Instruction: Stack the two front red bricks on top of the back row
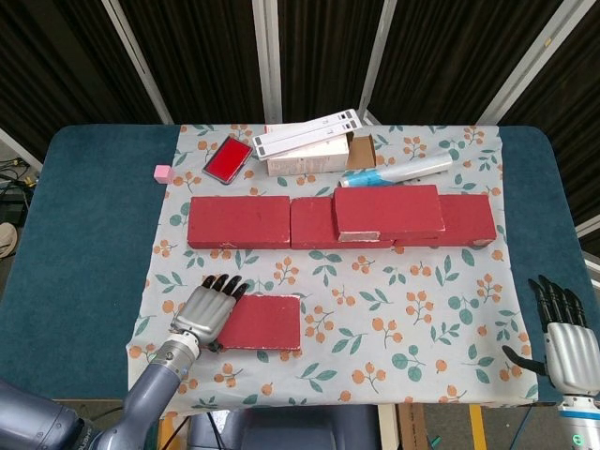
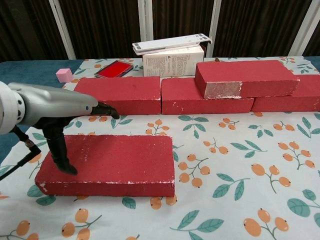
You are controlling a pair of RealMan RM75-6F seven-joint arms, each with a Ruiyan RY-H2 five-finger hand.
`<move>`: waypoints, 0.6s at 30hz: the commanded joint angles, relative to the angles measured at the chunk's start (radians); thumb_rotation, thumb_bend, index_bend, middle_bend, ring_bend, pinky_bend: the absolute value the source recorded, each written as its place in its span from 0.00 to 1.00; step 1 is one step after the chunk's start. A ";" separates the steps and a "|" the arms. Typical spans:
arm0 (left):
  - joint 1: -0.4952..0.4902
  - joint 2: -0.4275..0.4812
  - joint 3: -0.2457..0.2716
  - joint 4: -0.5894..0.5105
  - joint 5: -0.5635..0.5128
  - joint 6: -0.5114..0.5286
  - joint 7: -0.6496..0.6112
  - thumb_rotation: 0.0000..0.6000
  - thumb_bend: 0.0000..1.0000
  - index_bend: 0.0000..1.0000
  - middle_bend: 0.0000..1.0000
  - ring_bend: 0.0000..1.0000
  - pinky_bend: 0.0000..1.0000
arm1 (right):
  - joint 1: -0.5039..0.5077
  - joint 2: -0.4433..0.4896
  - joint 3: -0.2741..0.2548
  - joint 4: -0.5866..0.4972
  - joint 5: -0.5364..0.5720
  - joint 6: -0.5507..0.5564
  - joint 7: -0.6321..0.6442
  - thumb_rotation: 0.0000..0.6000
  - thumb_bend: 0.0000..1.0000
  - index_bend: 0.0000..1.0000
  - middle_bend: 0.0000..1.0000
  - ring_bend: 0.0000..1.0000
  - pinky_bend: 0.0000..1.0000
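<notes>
Front brick [image 1: 267, 322] lies flat on the floral cloth [image 1: 394, 309], near the table's front edge and well apart from the back row [image 1: 239, 221]. A second brick [image 1: 387, 210] sits stacked across the middle and right back bricks. The left hand [image 1: 208, 309] is over the front brick's left end, fingers spread, thumb tip just above its top. The right hand [image 1: 565, 337] hovers by the table's right corner, fingers spread, holding nothing.

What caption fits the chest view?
Left robot hand reaches over the front brick.
</notes>
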 commanded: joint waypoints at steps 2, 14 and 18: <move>-0.010 -0.023 0.009 0.007 0.004 0.017 0.005 1.00 0.00 0.00 0.00 0.00 0.09 | -0.002 0.001 0.005 0.001 0.000 -0.002 0.008 1.00 0.15 0.00 0.00 0.00 0.00; -0.010 -0.094 0.046 0.064 0.031 0.045 -0.014 1.00 0.00 0.00 0.00 0.00 0.09 | -0.009 -0.001 0.019 0.007 -0.001 -0.017 0.019 1.00 0.15 0.00 0.00 0.00 0.00; -0.010 -0.106 0.052 0.077 0.035 0.042 -0.018 1.00 0.00 0.00 0.00 0.00 0.09 | -0.011 -0.002 0.024 0.007 -0.001 -0.019 0.019 1.00 0.15 0.00 0.00 0.00 0.00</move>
